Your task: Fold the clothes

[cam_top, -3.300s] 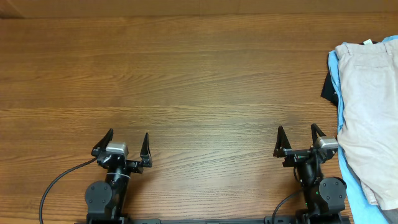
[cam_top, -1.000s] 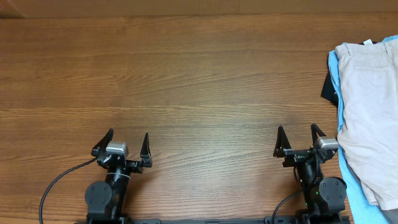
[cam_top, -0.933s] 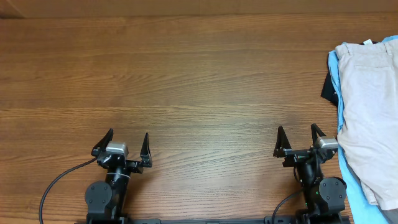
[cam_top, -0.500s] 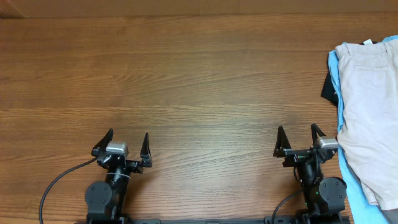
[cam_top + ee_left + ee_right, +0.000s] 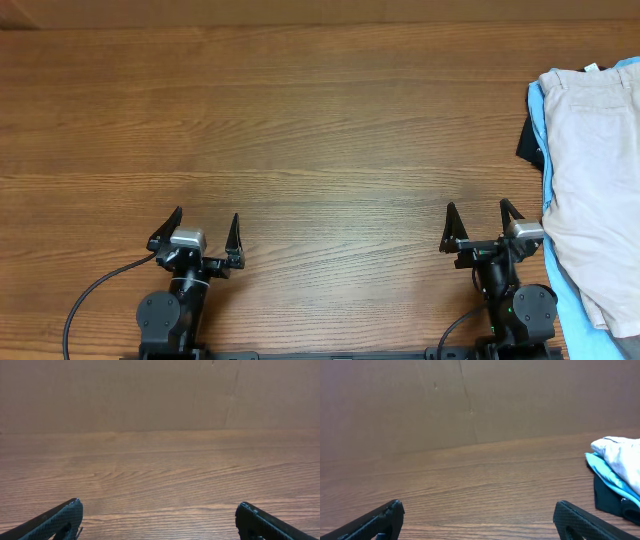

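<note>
The beige shorts (image 5: 595,170) lie on top of a pile at the table's right edge, with the waistband at the far end. They also show at the right edge of the right wrist view (image 5: 620,452). My left gripper (image 5: 196,230) is open and empty near the front edge on the left; its fingertips frame bare wood in the left wrist view (image 5: 157,512). My right gripper (image 5: 478,226) is open and empty near the front edge, just left of the pile, also seen in the right wrist view (image 5: 477,512).
Under the shorts lie a light blue T-shirt (image 5: 537,110), a grey garment (image 5: 572,290) and something dark (image 5: 528,142). The wooden table (image 5: 300,130) spreads left of the pile. A brown wall (image 5: 160,395) stands behind the far edge.
</note>
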`<state>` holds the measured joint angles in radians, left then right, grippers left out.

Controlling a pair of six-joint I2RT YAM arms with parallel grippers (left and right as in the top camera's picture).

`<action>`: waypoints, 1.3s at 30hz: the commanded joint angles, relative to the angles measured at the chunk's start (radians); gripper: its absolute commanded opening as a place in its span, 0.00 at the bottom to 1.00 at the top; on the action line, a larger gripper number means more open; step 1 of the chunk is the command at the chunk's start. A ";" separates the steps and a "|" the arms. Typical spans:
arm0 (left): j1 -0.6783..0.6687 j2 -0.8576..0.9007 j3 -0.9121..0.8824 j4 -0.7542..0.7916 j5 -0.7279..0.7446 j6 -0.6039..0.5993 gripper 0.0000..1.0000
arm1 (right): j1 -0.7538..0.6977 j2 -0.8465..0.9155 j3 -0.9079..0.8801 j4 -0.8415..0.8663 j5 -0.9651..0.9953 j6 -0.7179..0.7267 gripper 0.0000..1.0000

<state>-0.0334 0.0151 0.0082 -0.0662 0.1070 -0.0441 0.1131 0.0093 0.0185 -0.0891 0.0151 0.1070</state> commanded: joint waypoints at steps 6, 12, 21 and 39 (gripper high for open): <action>-0.006 -0.008 -0.003 -0.002 -0.010 0.026 1.00 | 0.003 -0.005 -0.011 0.007 0.002 -0.003 1.00; -0.006 -0.008 -0.003 -0.002 -0.010 0.026 1.00 | 0.003 -0.005 -0.011 0.008 0.002 -0.003 1.00; -0.006 -0.008 -0.003 -0.002 -0.010 0.026 1.00 | 0.003 -0.005 -0.011 0.007 0.001 -0.003 1.00; -0.006 -0.008 -0.003 -0.002 -0.010 0.026 1.00 | 0.004 -0.005 0.081 0.042 -0.175 0.269 1.00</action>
<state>-0.0334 0.0151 0.0082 -0.0662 0.1070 -0.0441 0.1131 0.0093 0.0238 -0.0711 -0.0891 0.3103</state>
